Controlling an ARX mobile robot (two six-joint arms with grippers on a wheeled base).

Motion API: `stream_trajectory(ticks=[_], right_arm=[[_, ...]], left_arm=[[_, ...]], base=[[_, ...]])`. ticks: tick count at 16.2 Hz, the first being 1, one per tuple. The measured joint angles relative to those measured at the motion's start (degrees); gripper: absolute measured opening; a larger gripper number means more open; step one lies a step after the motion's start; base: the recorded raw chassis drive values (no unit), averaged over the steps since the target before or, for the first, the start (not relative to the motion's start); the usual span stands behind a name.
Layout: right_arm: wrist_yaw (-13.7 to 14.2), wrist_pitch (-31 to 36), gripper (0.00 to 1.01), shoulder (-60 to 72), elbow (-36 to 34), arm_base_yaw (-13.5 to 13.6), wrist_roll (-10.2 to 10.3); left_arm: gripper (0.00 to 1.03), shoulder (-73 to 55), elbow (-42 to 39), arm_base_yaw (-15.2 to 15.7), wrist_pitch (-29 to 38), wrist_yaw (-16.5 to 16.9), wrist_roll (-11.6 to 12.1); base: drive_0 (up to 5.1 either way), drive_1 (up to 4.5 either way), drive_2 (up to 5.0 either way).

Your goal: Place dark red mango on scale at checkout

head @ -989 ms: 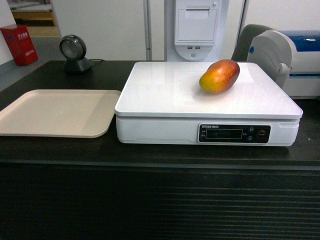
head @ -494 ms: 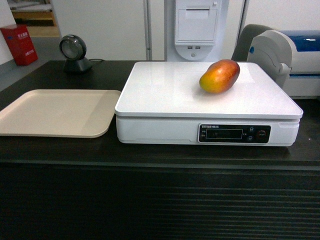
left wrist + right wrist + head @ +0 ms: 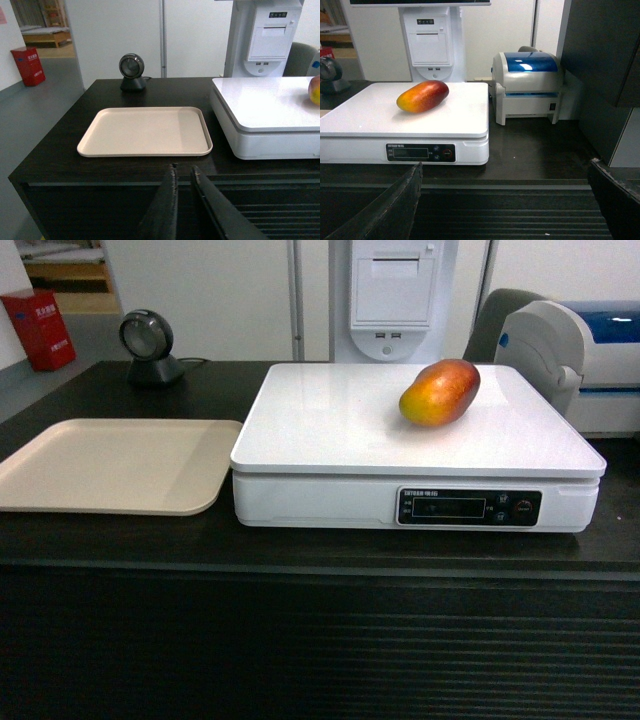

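The dark red mango (image 3: 440, 392) lies on its side on the back right part of the white scale (image 3: 330, 425), which stands on the black checkout (image 3: 300, 552). No gripper touches the fruit. The head view shows neither gripper. In the right wrist view the mango (image 3: 423, 96) rests on the scale (image 3: 445, 122), and my right gripper (image 3: 505, 165) hangs wide open and empty in front of the counter's ribbed face. My left gripper (image 3: 183, 170) is shut with only a thin slit between its fingers, low before the counter edge. The mango's edge (image 3: 315, 90) shows at far right there.
A flat beige tray (image 3: 110, 465) lies left of the scale. A round black scanner (image 3: 147, 345) stands behind it. A white and blue label printer (image 3: 527, 85) sits right of the scale, and a white receipt kiosk (image 3: 392, 290) rises behind. A dark cabinet (image 3: 600, 60) stands far right.
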State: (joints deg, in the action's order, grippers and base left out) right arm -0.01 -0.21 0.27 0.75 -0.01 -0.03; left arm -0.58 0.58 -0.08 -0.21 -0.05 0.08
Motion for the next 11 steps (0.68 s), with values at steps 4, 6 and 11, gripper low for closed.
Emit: stream_trajectory(ticks=[4,6,11], right_arm=[[0.0,0.0,0.98,0.0,0.0,0.0,0.0],[0.0,0.0,0.98,0.0,0.0,0.0,0.0],[0.0,0.0,0.98,0.0,0.0,0.0,0.0]], left_arm=[[0.29,0.0,0.0,0.0,0.0,0.0,0.0],[0.38,0.0,0.0,0.0,0.0,0.0,0.0],[0.62,0.0,0.0,0.0,0.0,0.0,0.0]], base=[[0.0,0.0,0.0],[0.0,0.0,0.0],[0.0,0.0,0.0]])
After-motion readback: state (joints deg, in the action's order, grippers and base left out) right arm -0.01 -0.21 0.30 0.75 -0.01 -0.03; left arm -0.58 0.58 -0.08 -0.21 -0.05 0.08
